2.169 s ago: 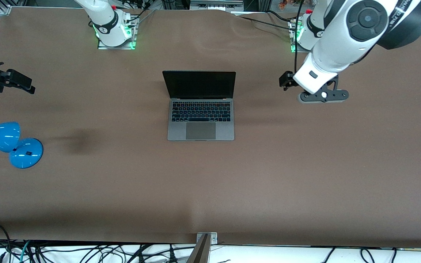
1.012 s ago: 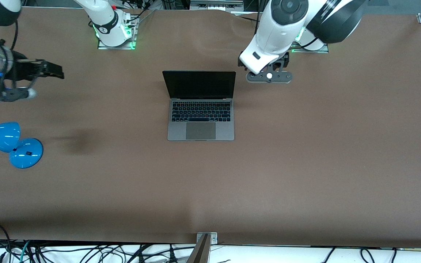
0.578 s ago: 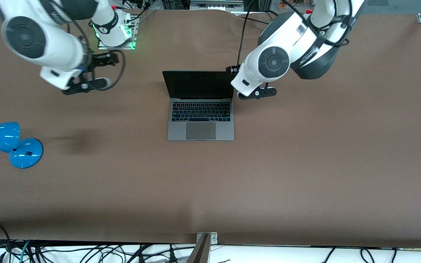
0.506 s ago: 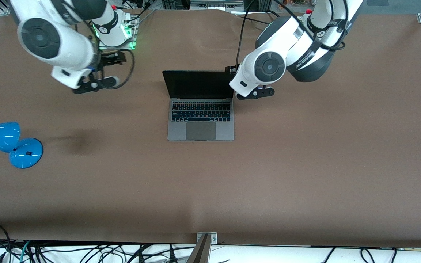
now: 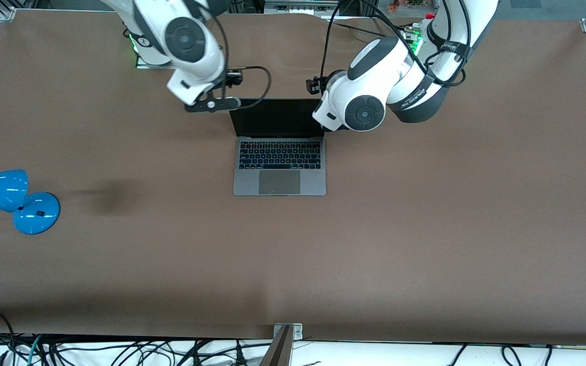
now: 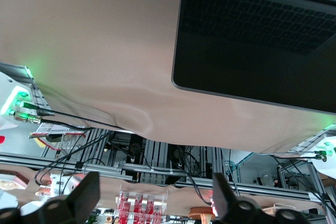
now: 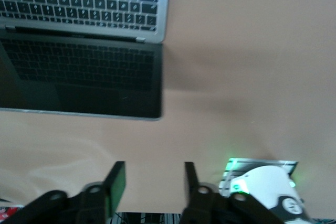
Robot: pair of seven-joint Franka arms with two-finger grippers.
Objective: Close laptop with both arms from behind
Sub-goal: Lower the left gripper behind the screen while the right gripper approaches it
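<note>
The space-grey laptop (image 5: 279, 175) stands open at the table's middle, its black screen (image 5: 276, 118) upright and facing the front camera. It also shows in the left wrist view (image 6: 262, 40) and the right wrist view (image 7: 79, 82). My right gripper (image 5: 233, 79) is open and empty, over the table by the lid's top corner toward the right arm's end; its fingers (image 7: 115, 181) stand apart. My left gripper (image 5: 315, 85) is open and empty by the lid's other top corner, fingers (image 6: 86, 198) wide. Neither touches the lid.
A blue desk lamp (image 5: 16, 197) lies at the right arm's end of the table, nearer the front camera than the laptop. The arms' bases (image 5: 158, 48) stand along the table's edge by the robots. Black cables (image 5: 349, 30) run near the left arm's base.
Both arms have swung in from the table's two ends to the laptop's lid corners. The right arm travelled the most. The laptop has not moved and stays open.
</note>
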